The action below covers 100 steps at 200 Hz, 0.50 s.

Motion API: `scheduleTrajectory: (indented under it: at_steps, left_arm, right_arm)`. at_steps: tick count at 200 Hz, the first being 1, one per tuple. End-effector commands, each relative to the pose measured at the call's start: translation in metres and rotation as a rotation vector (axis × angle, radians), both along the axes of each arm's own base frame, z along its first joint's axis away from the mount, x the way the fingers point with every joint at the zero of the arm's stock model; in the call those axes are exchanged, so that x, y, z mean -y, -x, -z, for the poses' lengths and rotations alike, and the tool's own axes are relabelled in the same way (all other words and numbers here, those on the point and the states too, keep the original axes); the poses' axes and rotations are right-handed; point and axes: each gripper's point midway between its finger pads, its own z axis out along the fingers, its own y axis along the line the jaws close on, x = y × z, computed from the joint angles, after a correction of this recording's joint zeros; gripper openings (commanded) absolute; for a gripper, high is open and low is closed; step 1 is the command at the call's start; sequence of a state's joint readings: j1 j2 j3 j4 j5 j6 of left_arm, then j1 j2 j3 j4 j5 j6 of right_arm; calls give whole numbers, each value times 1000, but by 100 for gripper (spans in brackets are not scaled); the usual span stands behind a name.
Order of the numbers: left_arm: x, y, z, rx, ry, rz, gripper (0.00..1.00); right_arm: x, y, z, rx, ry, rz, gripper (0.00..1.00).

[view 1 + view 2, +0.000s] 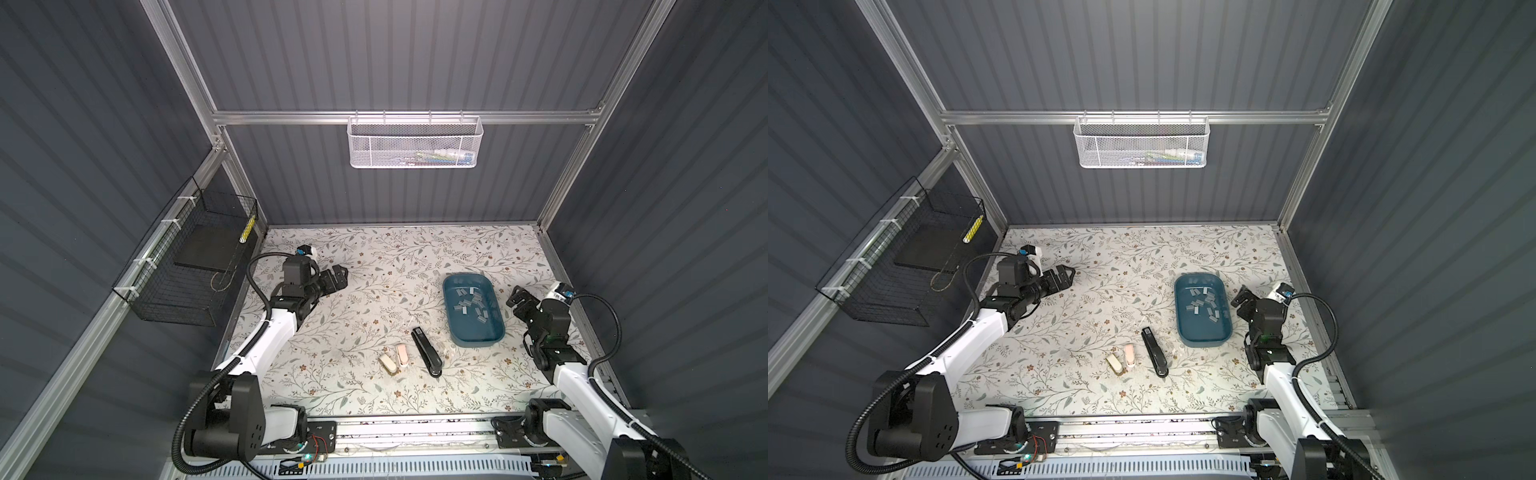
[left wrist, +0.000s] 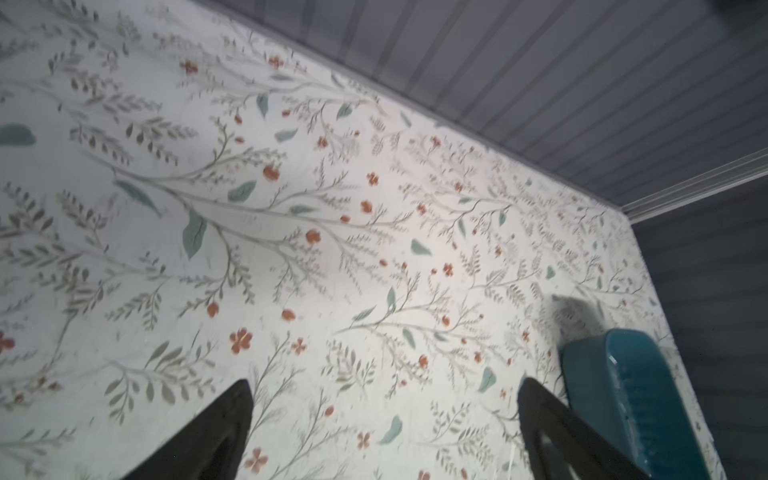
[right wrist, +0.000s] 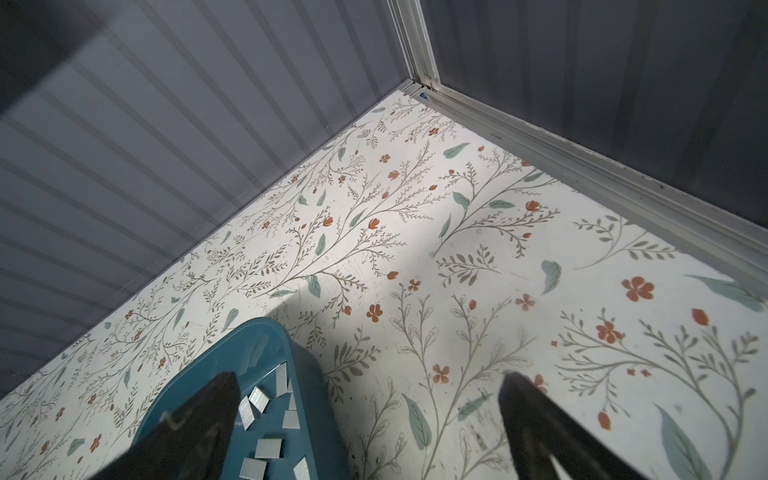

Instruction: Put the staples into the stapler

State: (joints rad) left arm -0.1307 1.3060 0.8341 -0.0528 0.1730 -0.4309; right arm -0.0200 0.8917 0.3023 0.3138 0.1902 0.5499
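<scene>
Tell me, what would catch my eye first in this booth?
The flowered table, with a blue tray right of centre holding scattered silver staples. A black stapler lies near the front beside two small pale staplers, while the left gripper and right gripper stand open at the sides.

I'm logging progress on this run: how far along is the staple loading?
Nothing looks done: the staples lie in the blue tray, and the black stapler lies on the table, seemingly shut. Nothing is in hand: the left gripper and right gripper are open and empty. Left: opening the stapler, picking a strip, loading it, closing.
</scene>
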Motion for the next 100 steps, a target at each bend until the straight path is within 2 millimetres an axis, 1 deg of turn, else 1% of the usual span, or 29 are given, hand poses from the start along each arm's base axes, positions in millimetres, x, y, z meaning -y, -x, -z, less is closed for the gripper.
scheduleTrajectory:
  at_steps: [1, 21, 47, 62, 89, 100]
  left_arm:
    - [-5, 0, -17, 89, -28, 4, 100]
    - [-23, 6, -17, 122, -68, -83, 100]
    - [-32, 14, -28, 176, -78, -128, 100]
    - [-42, 17, -31, 188, -117, -171, 100]
    - [-63, 25, -28, 189, -122, -303, 100]
    - [-66, 28, -30, 184, -101, -326, 100]
  right_arm:
    - [-7, 2, -10, 73, -3, -45, 99]
    - [-10, 7, -12, 106, -4, -63, 99]
    - [-16, 11, -14, 140, -5, -94, 99]
    - [-18, 12, -14, 148, -10, -105, 99]
    - [-22, 14, -15, 164, -15, -131, 99]
    - [-22, 15, -15, 170, -16, -128, 99]
